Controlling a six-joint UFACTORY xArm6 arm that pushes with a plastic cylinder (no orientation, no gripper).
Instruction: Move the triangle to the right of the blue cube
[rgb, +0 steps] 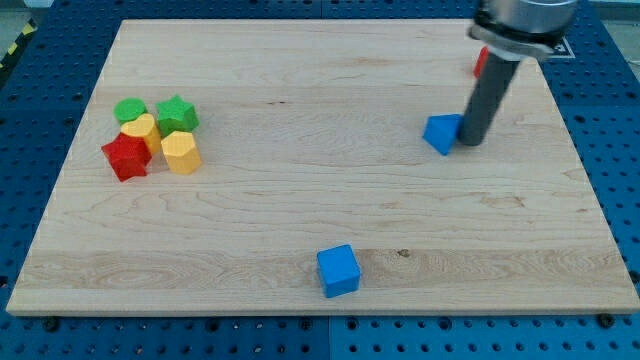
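A small blue triangle block lies on the wooden board at the view's upper right. My tip rests on the board right against the triangle's right side. The blue cube sits near the view's bottom edge, a little right of the middle, well below and to the left of the triangle and the tip.
A red block shows partly behind the rod at the view's top right. At the view's left lies a tight cluster: a green block, a green star, a yellow block, a red star and an orange block.
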